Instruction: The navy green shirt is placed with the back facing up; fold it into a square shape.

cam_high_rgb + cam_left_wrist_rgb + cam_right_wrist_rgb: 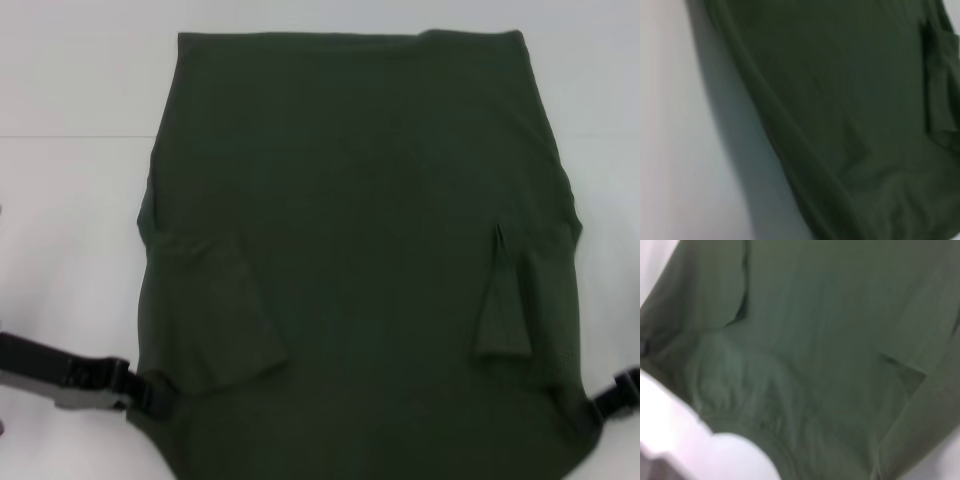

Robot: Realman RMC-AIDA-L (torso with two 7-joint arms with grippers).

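The navy green shirt (350, 250) lies spread over the white table (70, 200), with both short sleeves folded inward onto the body. My left gripper (150, 397) is at the shirt's near left corner and my right gripper (600, 405) at its near right corner. Each is shut on the fabric edge, which is pulled toward it. In the left wrist view the shirt (850, 125) hangs a little above the table (675, 150) and throws a shadow. The right wrist view shows the shirt (830, 340) rumpled near its gripped end.
Bare white table shows to the left, right and beyond the shirt's far edge (350, 35). White table shows past the shirt's rounded edge (730, 455) in the right wrist view.
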